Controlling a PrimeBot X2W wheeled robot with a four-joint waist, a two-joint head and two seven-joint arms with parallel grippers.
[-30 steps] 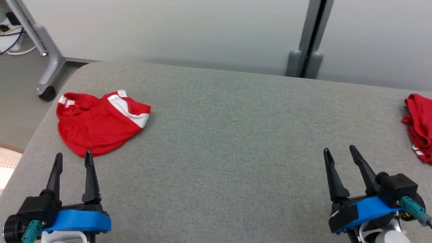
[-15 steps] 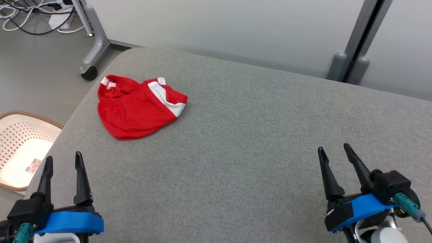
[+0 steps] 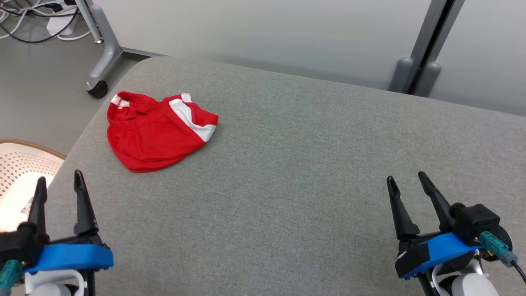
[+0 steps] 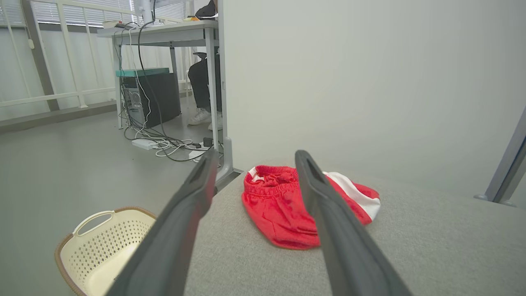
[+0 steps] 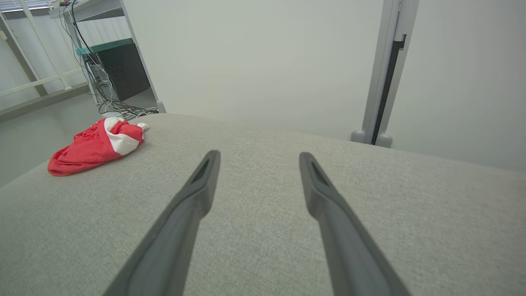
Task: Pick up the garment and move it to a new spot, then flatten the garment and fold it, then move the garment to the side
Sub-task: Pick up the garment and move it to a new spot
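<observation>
Left gripper (image 3: pixel 59 176): fingers apart, empty. Head view: red garment (image 3: pixel 152 135) ahead of it on the cushion (image 3: pixel 287 164); basket (image 3: pixel 37 146) at its outer side; right gripper (image 3: pixel 405 176) also spread, empty. Left wrist view: basket interior partly hidden. Right wrist view: garment far left.

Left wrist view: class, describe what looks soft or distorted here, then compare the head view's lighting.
Left wrist view: near fingers look soft, the garment sharp, the post at right leans. Head view: even light, faint shadow under the garment, left gripper slightly smeared.
</observation>
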